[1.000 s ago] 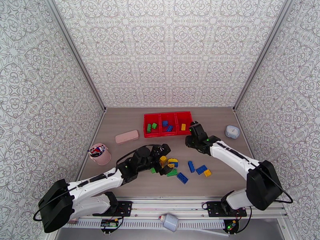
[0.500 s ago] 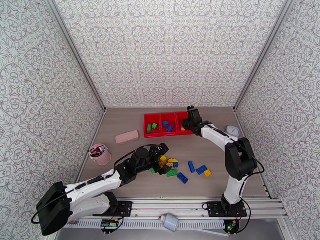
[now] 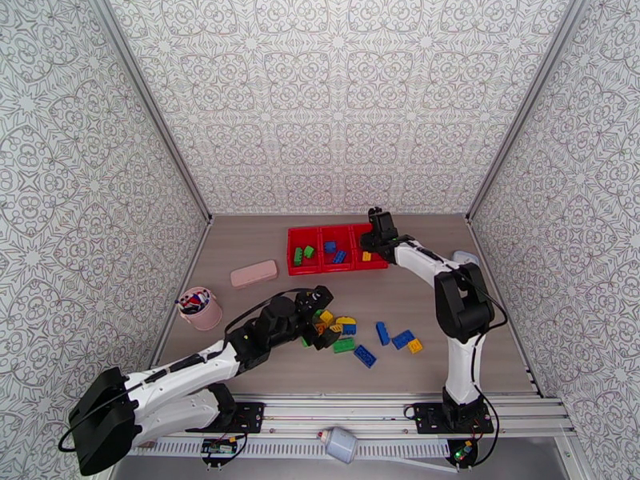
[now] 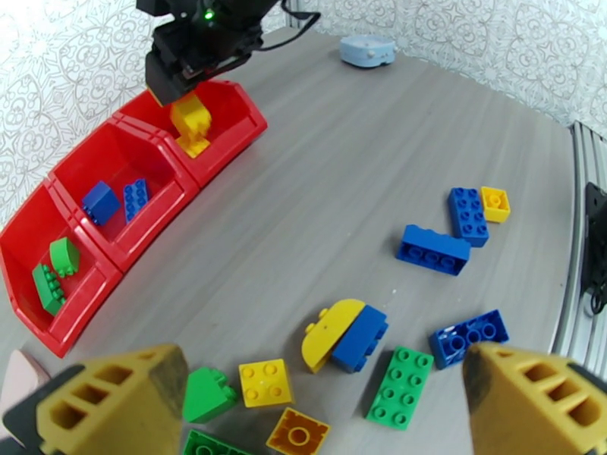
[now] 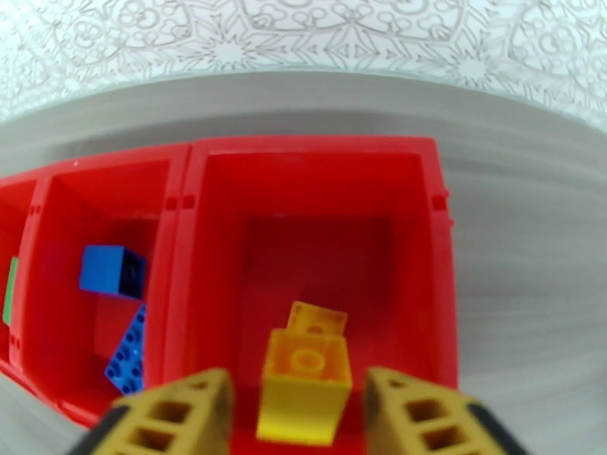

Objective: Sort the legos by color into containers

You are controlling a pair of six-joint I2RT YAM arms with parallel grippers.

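Right jaws stand half-open, the yellow lego point(image 5: 303, 384) loose between them over the end container point(image 5: 438, 259).

Left arm point(image 3: 184, 374) and right arm point(image 3: 458, 366) alike: white link shells, black joint housings, black cable loops. Green indicator light point(image 4: 206, 15) at wrist. Fingers point(image 4: 114, 396) mustard-yellow, with rectangular cut-outs.

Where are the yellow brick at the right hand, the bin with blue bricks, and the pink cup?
yellow brick point(image 5: 305, 388): right wrist view, near side face.
bin with blue bricks point(image 5: 106, 202): right wrist view, far inner wall.
pink cup point(image 3: 206, 318): top view, outer side wall.
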